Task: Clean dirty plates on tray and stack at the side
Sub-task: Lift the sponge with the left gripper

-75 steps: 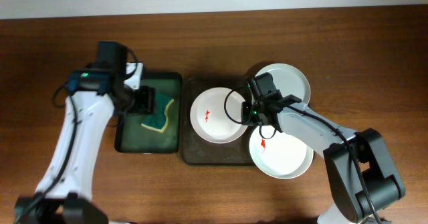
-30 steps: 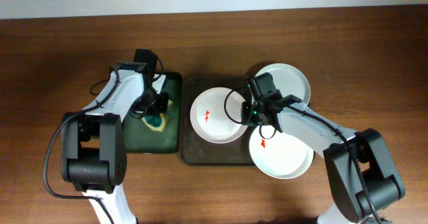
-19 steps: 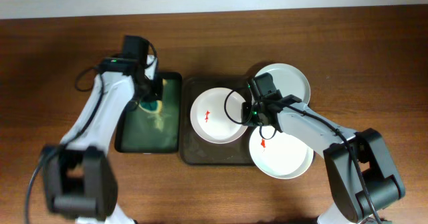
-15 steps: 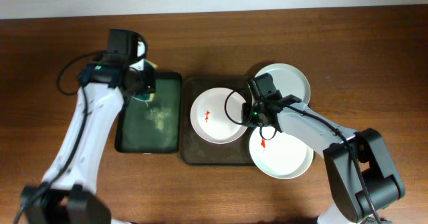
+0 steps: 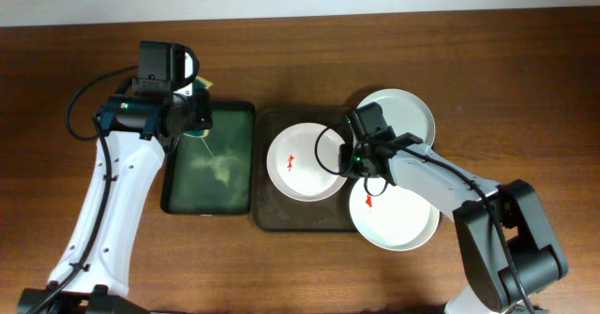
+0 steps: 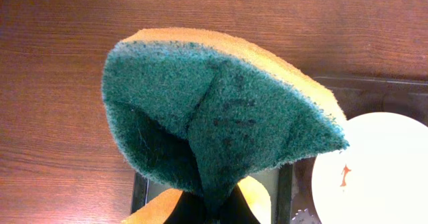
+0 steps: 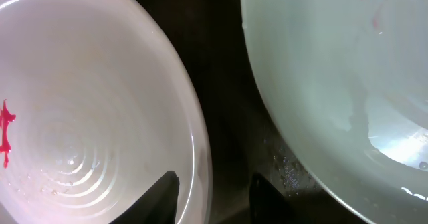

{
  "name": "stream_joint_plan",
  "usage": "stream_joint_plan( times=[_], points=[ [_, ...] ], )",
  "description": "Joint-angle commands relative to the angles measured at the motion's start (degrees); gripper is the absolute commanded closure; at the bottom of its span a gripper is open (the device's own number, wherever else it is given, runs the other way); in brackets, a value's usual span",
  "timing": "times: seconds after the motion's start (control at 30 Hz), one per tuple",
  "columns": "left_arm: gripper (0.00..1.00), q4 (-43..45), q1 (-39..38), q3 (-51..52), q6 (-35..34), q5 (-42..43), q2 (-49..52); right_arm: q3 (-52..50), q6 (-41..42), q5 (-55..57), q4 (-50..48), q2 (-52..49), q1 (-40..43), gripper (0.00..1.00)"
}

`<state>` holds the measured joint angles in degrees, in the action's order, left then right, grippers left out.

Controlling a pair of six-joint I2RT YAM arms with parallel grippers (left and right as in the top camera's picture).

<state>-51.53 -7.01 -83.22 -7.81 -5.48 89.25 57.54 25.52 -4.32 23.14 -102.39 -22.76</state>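
Your right claw (image 7: 214, 190) straddles the rim of the middle plate (image 5: 298, 164); your left claw (image 5: 197, 115) is clamped on a folded sponge (image 6: 214, 117).
Nearest you, the near plate (image 5: 398, 222), smeared red, overhangs the right front corner of the brown tray (image 5: 272, 216). On the tray lies the middle plate, also smeared; your right claw's fingers stand apart, one inside its rim, one outside. The far plate (image 5: 408, 112) sits at the tray's far right corner. Your left claw hangs over the far end of the small green tray (image 5: 211, 178).

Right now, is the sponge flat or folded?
Folded. The left gripper pinches the sponge at its bottom; its green face creases inward, yellow side outward.
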Motion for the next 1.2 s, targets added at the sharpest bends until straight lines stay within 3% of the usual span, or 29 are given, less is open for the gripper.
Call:
stream_joint_plan(
  times=[0.0, 0.3, 0.63, 0.83, 0.87, 0.97, 1.17],
  points=[
    [1.0, -1.27, 0.07, -0.28, -0.74, -1.01, -0.76, 0.87, 0.02, 0.28, -0.09, -0.44, -0.37, 0.64],
    [1.0, -6.75, 0.02, -0.28, -0.72, -0.9, -0.76, 0.87, 0.02, 0.28, -0.2, -0.44, -0.37, 0.64],
    [1.0, -4.76, -0.15, -0.28, -0.98, 1.88, -0.76, 0.87, 0.02, 0.28, -0.42, -0.44, -0.37, 0.64],
    [1.0, -4.79, -0.13, -0.28, -0.94, 2.25, -0.76, 0.87, 0.02, 0.28, -0.44, -0.44, -0.37, 0.28],
    [1.0, -4.92, -0.13, -0.28, -0.96, 2.25, -0.76, 0.87, 0.02, 0.28, -0.44, -0.44, -0.37, 0.26],
    [1.0, -5.09, -0.13, -0.28, -0.94, 2.25, -0.76, 0.87, 0.02, 0.28, -0.44, -0.44, -0.37, 0.02],
    [1.0, -5.11, -0.13, -0.28, -0.94, 2.27, -0.76, 0.87, 0.02, 0.28, -0.46, -0.44, -0.37, 0.02]
  ],
)
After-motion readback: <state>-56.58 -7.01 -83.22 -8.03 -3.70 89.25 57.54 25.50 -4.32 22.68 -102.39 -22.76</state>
